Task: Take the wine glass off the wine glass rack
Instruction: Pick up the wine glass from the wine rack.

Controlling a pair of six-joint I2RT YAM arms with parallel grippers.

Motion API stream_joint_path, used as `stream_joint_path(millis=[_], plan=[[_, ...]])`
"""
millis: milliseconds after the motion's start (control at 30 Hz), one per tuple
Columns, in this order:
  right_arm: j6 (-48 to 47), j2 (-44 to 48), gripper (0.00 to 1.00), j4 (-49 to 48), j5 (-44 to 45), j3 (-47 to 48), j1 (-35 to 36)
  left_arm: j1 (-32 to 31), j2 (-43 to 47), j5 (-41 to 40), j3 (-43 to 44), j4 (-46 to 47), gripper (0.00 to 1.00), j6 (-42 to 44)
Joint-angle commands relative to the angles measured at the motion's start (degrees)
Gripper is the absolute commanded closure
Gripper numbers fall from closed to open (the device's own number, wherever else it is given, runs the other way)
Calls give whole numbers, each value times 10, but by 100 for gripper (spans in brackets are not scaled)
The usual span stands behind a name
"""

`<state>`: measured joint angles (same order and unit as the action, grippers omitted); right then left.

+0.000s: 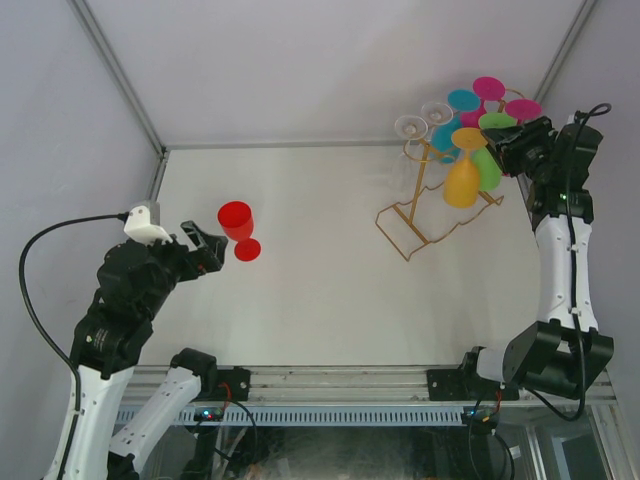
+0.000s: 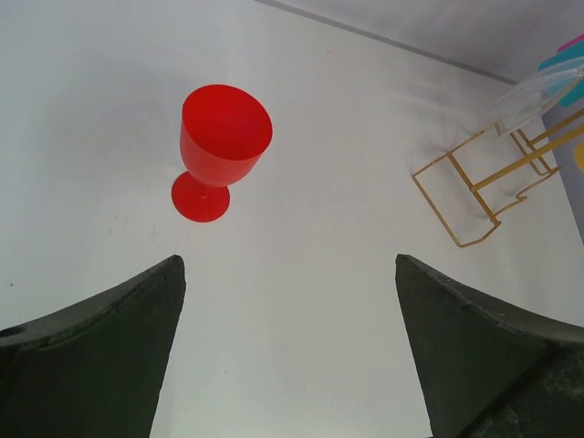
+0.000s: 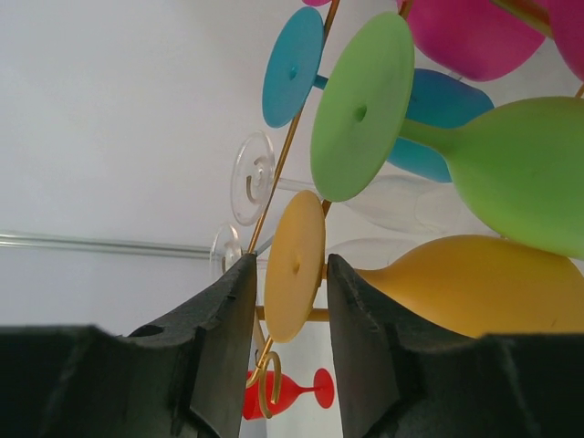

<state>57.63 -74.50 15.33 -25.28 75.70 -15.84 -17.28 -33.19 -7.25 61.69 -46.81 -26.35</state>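
The gold wire wine glass rack (image 1: 430, 225) stands at the far right with several coloured and clear glasses hanging upside down from its arms. My right gripper (image 1: 503, 142) is up at the rack. In the right wrist view its jaws (image 3: 290, 260) stand narrowly open either side of the round foot of the yellow wine glass (image 3: 295, 278), with a small gap on the left side; the yellow bowl (image 3: 474, 292) hangs to the right. My left gripper (image 2: 287, 263) is wide open and holds nothing, a little short of a red wine glass (image 2: 224, 137) standing upright on the table.
A green glass (image 3: 360, 105), a teal glass (image 3: 292, 66), a pink glass (image 3: 465, 36) and clear glasses (image 3: 251, 178) crowd the rack's arms close to the yellow one. A gold curled loop (image 3: 274, 383) sits just below the jaws. White walls enclose the table.
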Motion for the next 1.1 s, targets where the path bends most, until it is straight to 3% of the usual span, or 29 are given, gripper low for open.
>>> stream_joint_path(millis=[0,467,667,1067], plan=[[-16,-7,65,0,10,31,4,3,-7,8,24,12,0,2],[-20,-21,79,15,16,39,6,3,-13,9,28,7,0,-3],[-24,-22,92,23,14,48,6,3,-19,8,28,2,0,-6],[-9,-6,99,28,9,48,7,3,-20,19,28,8,0,-4]])
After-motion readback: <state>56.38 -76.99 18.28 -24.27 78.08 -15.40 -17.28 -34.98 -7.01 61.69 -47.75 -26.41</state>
